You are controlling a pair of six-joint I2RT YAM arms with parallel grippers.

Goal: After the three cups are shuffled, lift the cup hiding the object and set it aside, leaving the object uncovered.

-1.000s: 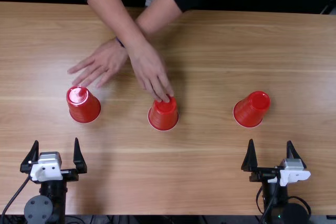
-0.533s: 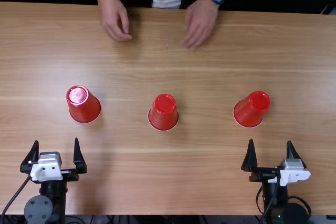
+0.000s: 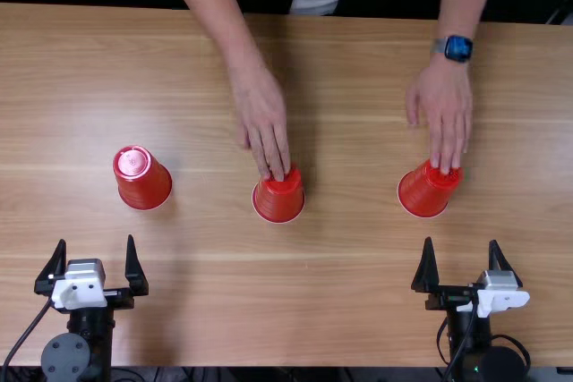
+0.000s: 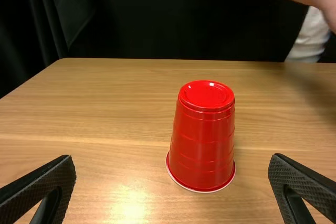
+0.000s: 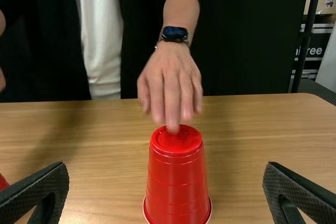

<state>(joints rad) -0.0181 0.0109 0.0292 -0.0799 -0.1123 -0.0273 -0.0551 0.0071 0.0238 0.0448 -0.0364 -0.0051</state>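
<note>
left gripper (image 3: 94, 261), right gripper (image 3: 461, 261) both splayed wide. three red cups; one hand (image 3: 262, 123) on middle cup (image 3: 278, 194), second hand (image 3: 443, 118) on right neighbour (image 3: 429, 189).

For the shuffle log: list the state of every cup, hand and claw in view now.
left cup: upside down, untouched.
middle cup: upside down, fingertips of the bare-wrist hand on its top.
right cup: upside down, fingertips of the watch hand on its top.
left claw: open, empty.
right claw: open, empty.
</note>
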